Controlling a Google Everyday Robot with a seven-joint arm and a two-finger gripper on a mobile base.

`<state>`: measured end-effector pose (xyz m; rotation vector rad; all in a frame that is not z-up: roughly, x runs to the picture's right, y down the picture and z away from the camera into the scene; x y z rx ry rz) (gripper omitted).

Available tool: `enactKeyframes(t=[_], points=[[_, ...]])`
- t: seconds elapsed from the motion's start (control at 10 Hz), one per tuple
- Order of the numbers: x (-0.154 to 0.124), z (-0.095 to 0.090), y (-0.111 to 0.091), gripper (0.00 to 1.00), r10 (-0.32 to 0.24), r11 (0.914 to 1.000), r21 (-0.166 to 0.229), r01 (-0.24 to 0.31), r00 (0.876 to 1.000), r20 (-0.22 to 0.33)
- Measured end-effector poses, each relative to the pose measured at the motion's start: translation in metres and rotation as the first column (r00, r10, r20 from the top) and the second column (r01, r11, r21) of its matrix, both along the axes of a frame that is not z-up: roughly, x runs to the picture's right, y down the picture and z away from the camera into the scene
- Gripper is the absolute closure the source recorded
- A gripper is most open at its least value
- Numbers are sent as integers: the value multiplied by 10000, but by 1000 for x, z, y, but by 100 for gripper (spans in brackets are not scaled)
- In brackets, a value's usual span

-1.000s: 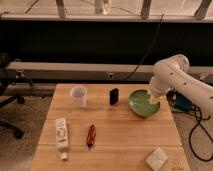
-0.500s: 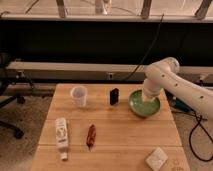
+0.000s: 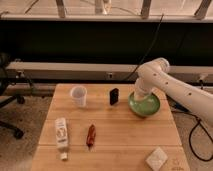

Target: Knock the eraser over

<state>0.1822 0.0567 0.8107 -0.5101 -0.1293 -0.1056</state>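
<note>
Plainly, the knock is not yet done: the eraser (image 3: 114, 96) stands upright near the worktop's (image 3: 120, 135) back edge, about midway along. The gripper (image 3: 141, 96) hangs over the green bowl (image 3: 146, 107) toward the right edge, beside the eraser without touching it. Whether it is open or closed I cannot tell.

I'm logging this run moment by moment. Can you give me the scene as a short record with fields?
eraser: black block, upright, back middle of the wooden table
claw: low over the green bowl, to the right of the eraser in the view, not touching it
white cup: upright, left of the eraser
front row: white tube, reddish-brown object, white block
task status: eraser not yet knocked over
</note>
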Motion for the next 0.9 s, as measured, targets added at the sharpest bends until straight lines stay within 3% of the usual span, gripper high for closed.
enactKeyframes(t=[0.5, 0.9], points=[[-67, 17, -3, 100, -413, 9991, -96, 422, 9959, 803], [-97, 32, -13, 100, -622, 9980, 221, 600, 9910, 1183]])
